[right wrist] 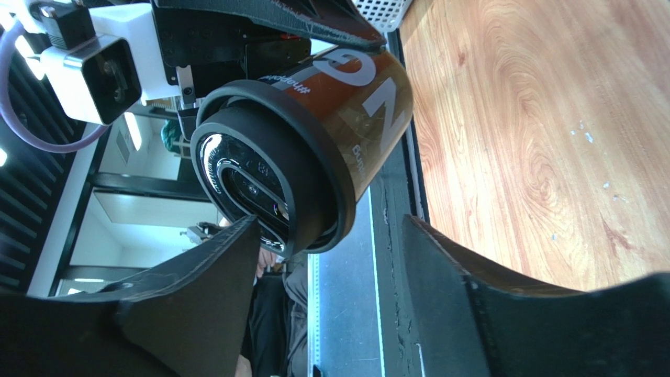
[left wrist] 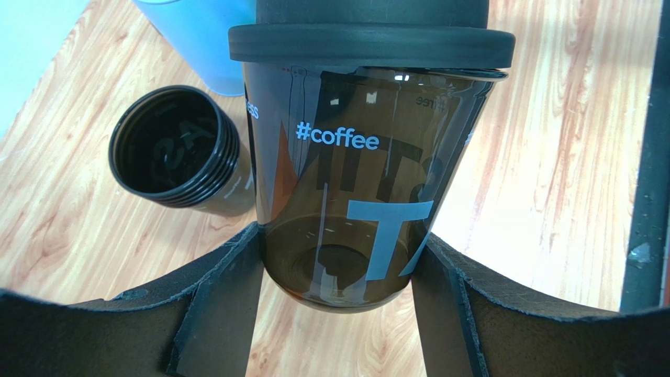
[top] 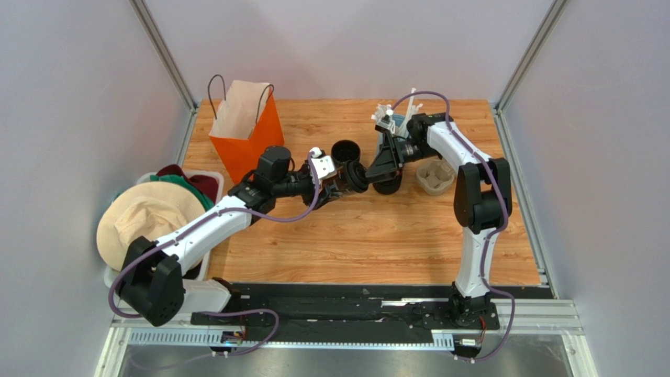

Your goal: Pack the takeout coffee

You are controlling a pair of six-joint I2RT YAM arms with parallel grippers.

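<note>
Left wrist view: your left tool (left wrist: 340,236) is clamped on the rounded base of the takeout coffee (left wrist: 354,157), a glossy, translucent brown cup with pale lettering, held above the middle of the wood-grain counter (left wrist: 550,157). Your right tool (right wrist: 330,224) straddles its matte black lid (right wrist: 267,181), jaws apart. Beyond stand ribbed black cups (left wrist: 169,145) and a pale blue cup (left wrist: 204,39).

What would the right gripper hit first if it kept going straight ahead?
Probably the black lid of the coffee cup that the left gripper holds, just ahead of the right gripper; depth is unclear.
</note>
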